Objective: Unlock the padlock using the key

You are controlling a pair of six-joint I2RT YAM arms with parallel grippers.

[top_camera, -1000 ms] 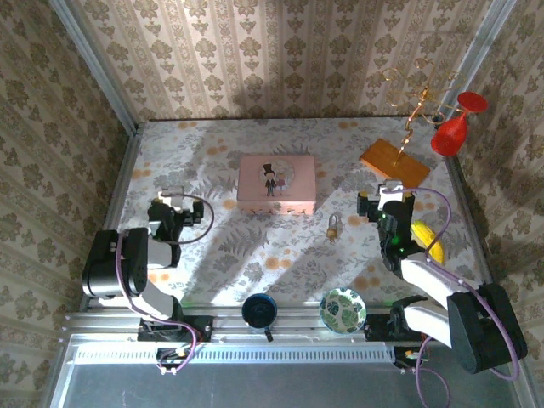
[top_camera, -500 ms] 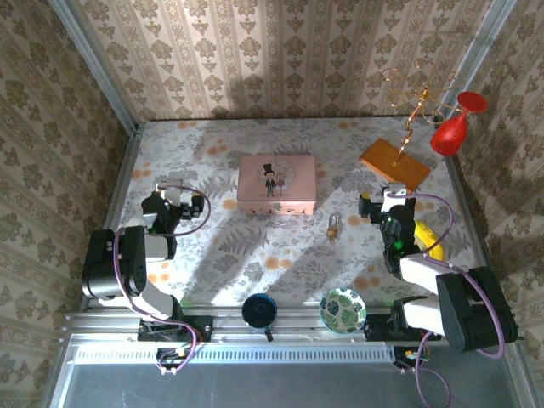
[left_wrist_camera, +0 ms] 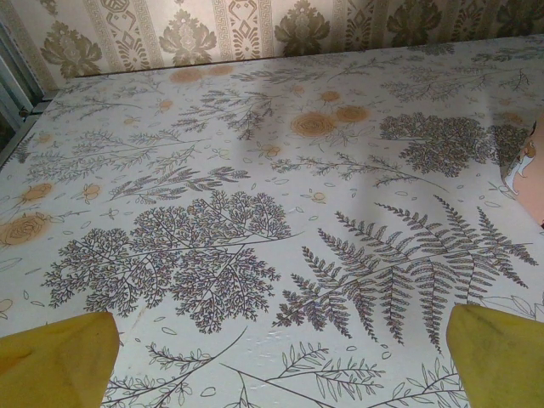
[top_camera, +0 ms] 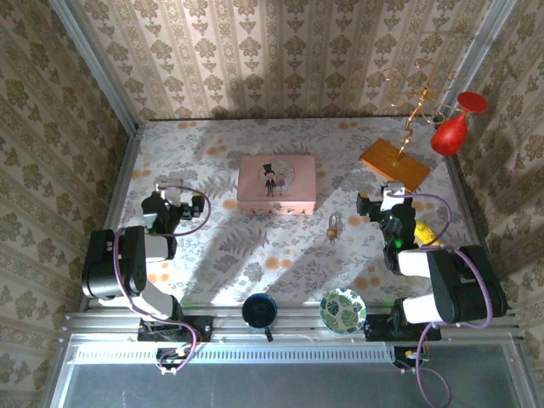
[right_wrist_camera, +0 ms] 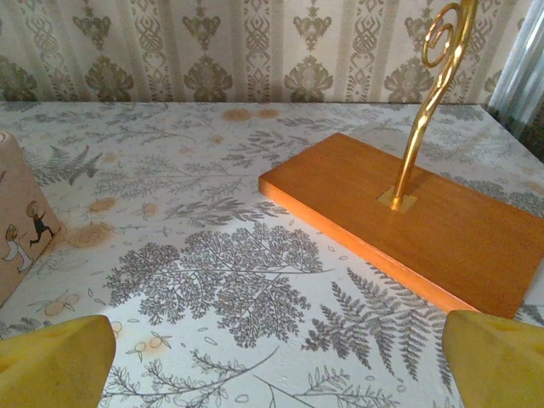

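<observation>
Bench [top_camera: 221, 144]: floral cloth, walled on three sides. Both arms sat low near their bases.

Left jaws: spread wide and empty. Yellow pads [left_wrist_camera: 55, 361] sat at the lower corners of the wrist view, with bare cloth between them. Right jaws: likewise wide and empty, pads [right_wrist_camera: 51, 361] far apart.

Pink box [top_camera: 276, 183]: between the two sets of jaws and a little beyond them.

Gold wire stand, on its wooden base [right_wrist_camera: 408, 212]: straight ahead of the right jaws, near.

Red glass [top_camera: 453, 127]: beyond the right jaws, off to their right.

Patterned bowl [top_camera: 342, 309] and dark cup [top_camera: 258, 310]: behind both sets of jaws, by the near rail.

Padlock [top_camera: 333, 226]: tiny and brass, lying on the cloth left of the right jaws and slightly behind them. It was well apart from the left jaws. The key could not be made out at this size.

Judgement: the step in hand looked like the first reach, just begun. The right jaws were nearer, but they pointed at the stand. They would need to turn left and drop over the padlock. Best to centre carefully and pinch the brass body across its flat faces. The shackle and keyhole should stay clear for the other jaws. A small, slick piece could skid if nudged off-centre.
</observation>
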